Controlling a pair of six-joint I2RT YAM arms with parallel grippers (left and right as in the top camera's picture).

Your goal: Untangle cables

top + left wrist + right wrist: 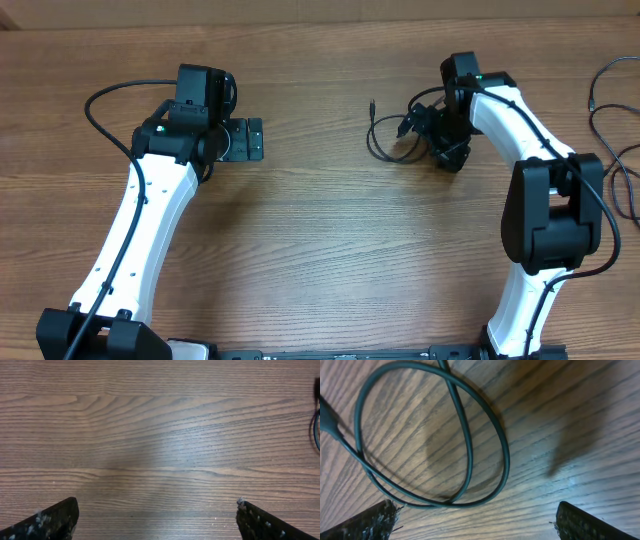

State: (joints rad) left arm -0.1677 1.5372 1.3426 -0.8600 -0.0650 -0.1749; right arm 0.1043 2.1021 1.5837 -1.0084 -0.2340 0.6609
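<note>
A thin black cable (385,147) lies looped on the wooden table right of centre, one small plug end (372,103) pointing toward the back. My right gripper (428,136) hovers low at the loop's right side, open. In the right wrist view the cable loop (470,435) crosses itself just ahead of the gripper (477,521), and nothing lies between its fingertips (372,522). My left gripper (246,140) stands open over bare wood left of centre, well apart from the loop. In its wrist view the left gripper (157,522) holds nothing, and a bit of cable (316,427) shows at the right edge.
More thin black cords (604,95) trail along the table's far right edge, beside the right arm (545,200). The left arm's own thick cable (105,110) arcs out at the left. Wooden tabletop (320,250) spreads between the two arms.
</note>
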